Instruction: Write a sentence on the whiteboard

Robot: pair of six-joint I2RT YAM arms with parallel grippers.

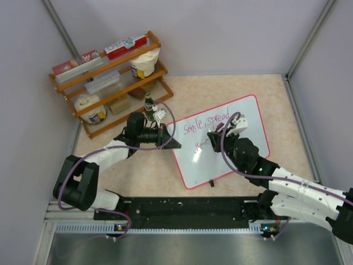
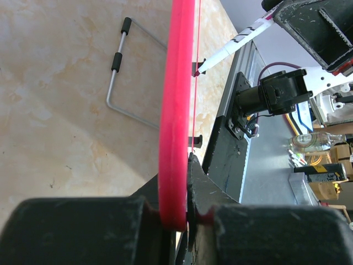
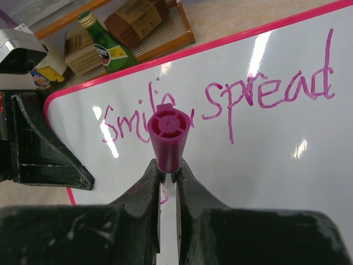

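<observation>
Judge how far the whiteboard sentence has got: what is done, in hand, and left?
Done: the sentence reads "Smile, spread" in pink on the whiteboard. In hand: the left gripper clamps the board's red frame while the right gripper holds the marker at a few strokes starting a second line. Left: the remaining words; how many cannot be told.

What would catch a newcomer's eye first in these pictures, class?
The pink sentence "Smile, spread" runs across the red-framed whiteboard at the centre. The right pincer grips a magenta marker over it, while the left pincer clamps its left edge. A stocked wooden rack stands at the far left.
</observation>
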